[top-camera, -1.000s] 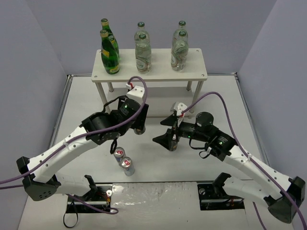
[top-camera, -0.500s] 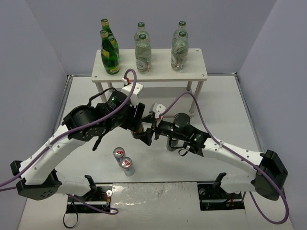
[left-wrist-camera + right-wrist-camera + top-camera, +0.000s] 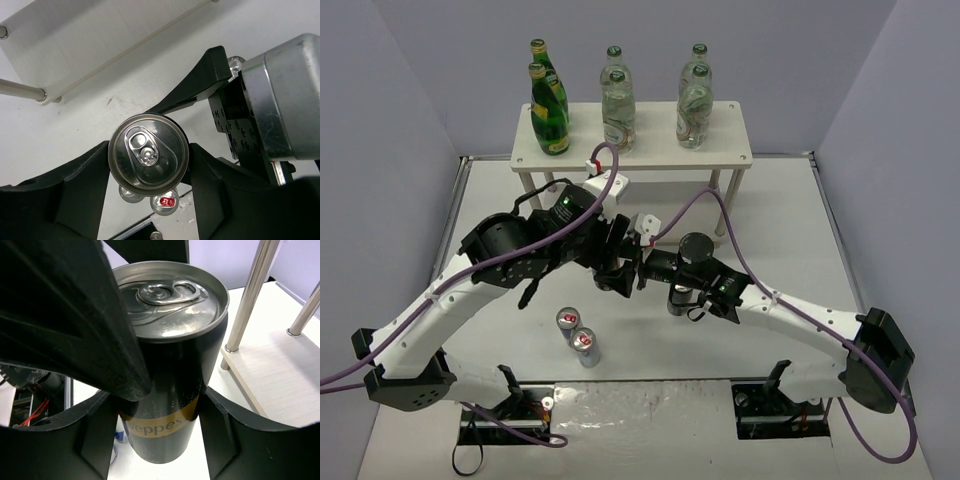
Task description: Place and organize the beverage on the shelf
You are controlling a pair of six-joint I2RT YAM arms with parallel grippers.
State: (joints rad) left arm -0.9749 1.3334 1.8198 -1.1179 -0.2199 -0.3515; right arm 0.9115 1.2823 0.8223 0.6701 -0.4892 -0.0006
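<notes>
Black can (image 3: 167,390): smooth matte cylinder with a gold band, partial lettering "eppes" and a silver pull-tab lid. It is upright in front of the shelf (image 3: 650,150), between both grippers. The left gripper (image 3: 148,165) has its black fingers (image 3: 85,175) clamped on opposite sides of the can. The right gripper (image 3: 159,405) has its fingers (image 3: 225,440) flush along the can's lower wall; can't tell if they are squeezing. The can's base is in view.

A second dark can (image 3: 681,298) is mostly hidden under the right arm. Two silver cans (image 3: 586,345) with red tabs stand on the white table (image 3: 770,220).

The shelf's pale wood-grain top holds two dark-green glass bottles (image 3: 549,115) and four clear green-capped bottles (image 3: 618,110). Its lower tier is largely hidden.
</notes>
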